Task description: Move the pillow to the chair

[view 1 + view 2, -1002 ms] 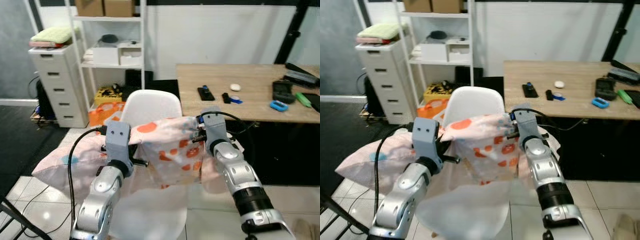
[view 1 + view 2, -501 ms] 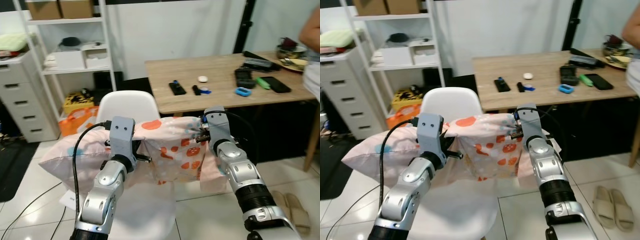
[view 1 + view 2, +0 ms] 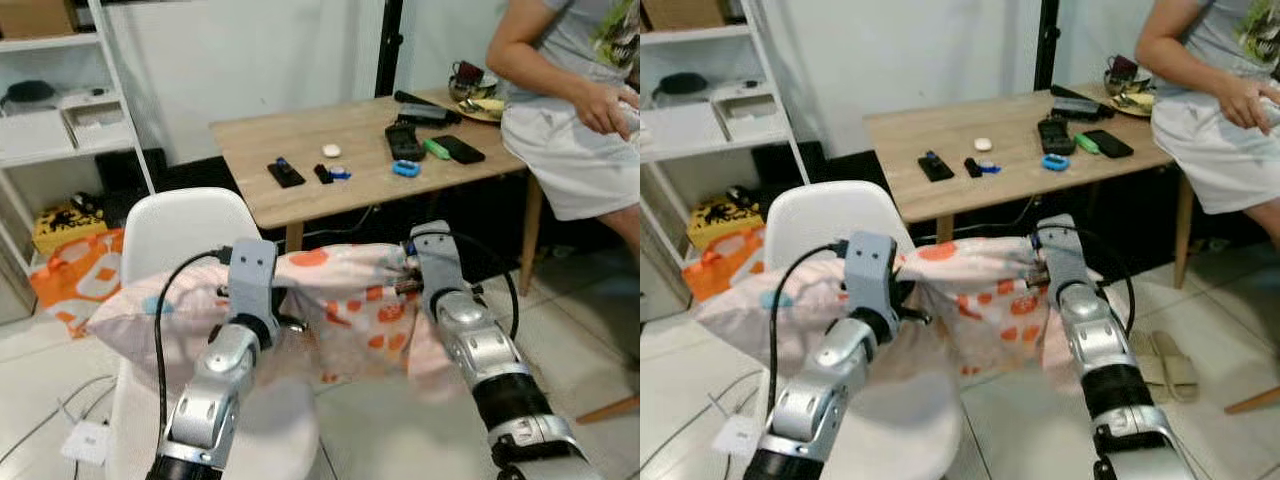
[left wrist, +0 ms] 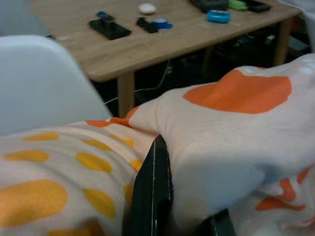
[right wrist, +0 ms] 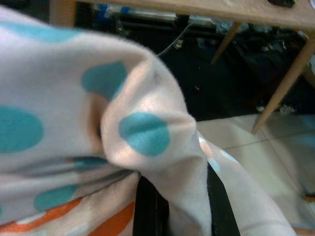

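A pale pink pillow [image 3: 340, 295] with orange and teal dots hangs stretched between my two arms, above the seat of the white chair [image 3: 180, 235]. My left gripper [image 3: 280, 305] is shut on the pillow's cloth near its middle; in the left wrist view the black fingers [image 4: 152, 196] pinch a fold of the pillow [image 4: 231, 128]. My right gripper [image 3: 408, 282] is shut on the pillow's right edge, and its fingers [image 5: 150, 209] in the right wrist view are wrapped in the pillow's cloth [image 5: 138, 123]. The pillow's left end droops over the chair's side.
A wooden table [image 3: 350, 150] with phones, remotes and small items stands behind the chair. A person [image 3: 580, 90] sits at the far right by the table. A white shelf unit [image 3: 50, 100] and an orange bag [image 3: 75, 270] are at the left. Slippers [image 3: 1170, 360] lie on the tiled floor.
The camera has swung to the right: the shelves slid off to the left and the table and a seated person came in. Both grippers still hold the pillow over the chair.
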Available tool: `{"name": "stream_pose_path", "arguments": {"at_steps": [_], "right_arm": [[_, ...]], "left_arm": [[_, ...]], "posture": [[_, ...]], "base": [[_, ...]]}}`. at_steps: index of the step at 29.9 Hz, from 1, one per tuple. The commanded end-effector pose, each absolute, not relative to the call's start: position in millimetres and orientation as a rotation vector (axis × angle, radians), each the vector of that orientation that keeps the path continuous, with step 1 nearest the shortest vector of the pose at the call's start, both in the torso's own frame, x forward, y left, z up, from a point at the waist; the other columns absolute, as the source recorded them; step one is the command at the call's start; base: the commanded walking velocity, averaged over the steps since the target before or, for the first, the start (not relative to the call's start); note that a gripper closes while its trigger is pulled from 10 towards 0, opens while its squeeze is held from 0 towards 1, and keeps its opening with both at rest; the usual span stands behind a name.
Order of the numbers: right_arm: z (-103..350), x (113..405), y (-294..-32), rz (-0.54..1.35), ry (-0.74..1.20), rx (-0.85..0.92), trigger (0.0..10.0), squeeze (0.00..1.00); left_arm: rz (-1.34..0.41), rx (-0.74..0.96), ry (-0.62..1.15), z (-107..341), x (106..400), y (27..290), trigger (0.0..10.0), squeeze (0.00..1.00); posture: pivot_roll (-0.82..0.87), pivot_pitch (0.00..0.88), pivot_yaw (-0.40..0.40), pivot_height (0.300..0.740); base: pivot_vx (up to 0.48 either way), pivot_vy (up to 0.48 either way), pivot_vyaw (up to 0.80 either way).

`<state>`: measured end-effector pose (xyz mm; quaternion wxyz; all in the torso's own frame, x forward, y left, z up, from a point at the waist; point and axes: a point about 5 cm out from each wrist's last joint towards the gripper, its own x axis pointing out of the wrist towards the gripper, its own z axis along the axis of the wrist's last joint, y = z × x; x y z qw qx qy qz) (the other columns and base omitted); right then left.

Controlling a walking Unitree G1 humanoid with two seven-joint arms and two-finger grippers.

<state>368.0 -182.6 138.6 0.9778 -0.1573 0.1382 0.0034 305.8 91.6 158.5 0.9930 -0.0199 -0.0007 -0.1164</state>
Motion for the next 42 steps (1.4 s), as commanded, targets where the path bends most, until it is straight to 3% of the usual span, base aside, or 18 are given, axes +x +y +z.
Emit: {"name": "stream_pose_path", "arguments": {"at_steps": [1, 5, 6, 10, 17, 22, 31, 42], "right_arm": [[140, 369, -174, 0.052, 0.255, -0.333, 10.0, 0.0], [141, 369, -165, 0.1, 0.243, -0.33, 10.0, 0.0], [141, 368, -137, 0.227, 0.236, -0.324, 10.0, 0.0], [136, 365, -110, 0.331, 0.254, -0.328, 10.0, 0.0], [133, 363, -87, 0.408, 0.268, -0.326, 10.0, 0.0], [132, 359, -62, 0.521, 0.266, -0.337, 10.0, 0.0], [129, 362, -71, 0.499, 0.307, -0.399, 10.0, 0.0], [131, 366, -77, 0.478, 0.306, -0.414, 10.0, 0.0]], "left_arm": [[-0.178, -0.046, -0.106, 179, 307, 100, 10.0, 0.0], [-0.159, -0.04, -0.103, 178, 308, 103, 10.0, 0.0], [-0.074, -0.018, -0.062, 171, 310, 119, 10.0, 0.0], [0.017, -0.001, 0.008, 156, 306, 143, 10.0, 0.0], [0.084, -0.001, 0.051, 147, 297, 161, 10.0, 0.0], [0.234, -0.022, 0.111, 134, 282, 182, 10.0, 0.0], [0.255, -0.059, 0.22, 123, 277, 179, 10.0, 0.0], [0.175, -0.095, 0.168, 134, 282, 166, 10.0, 0.0]], "posture": [[-0.22, 0.007, 0.027, 0.74], [-0.22, 0.009, 0.03, 0.74], [-0.23, 0.012, 0.034, 0.74], [-0.21, 0.017, 0.031, 0.74], [-0.19, 0.023, 0.023, 0.74], [-0.19, 0.027, 0.013, 0.73], [-0.18, 0.03, 0.012, 0.695], [-0.19, 0.015, 0.012, 0.67]], "base": [[0.0, 0.0, 0.0], [0.0, 0.0, 0.0], [0.0, 0.0, 0.0], [0.0, 0.0, 0.0], [0.0, 0.0, 0.0], [0.0, 0.0, 0.0], [0.0, 0.0, 0.0], [0.0, 0.0, 0.0]]}}
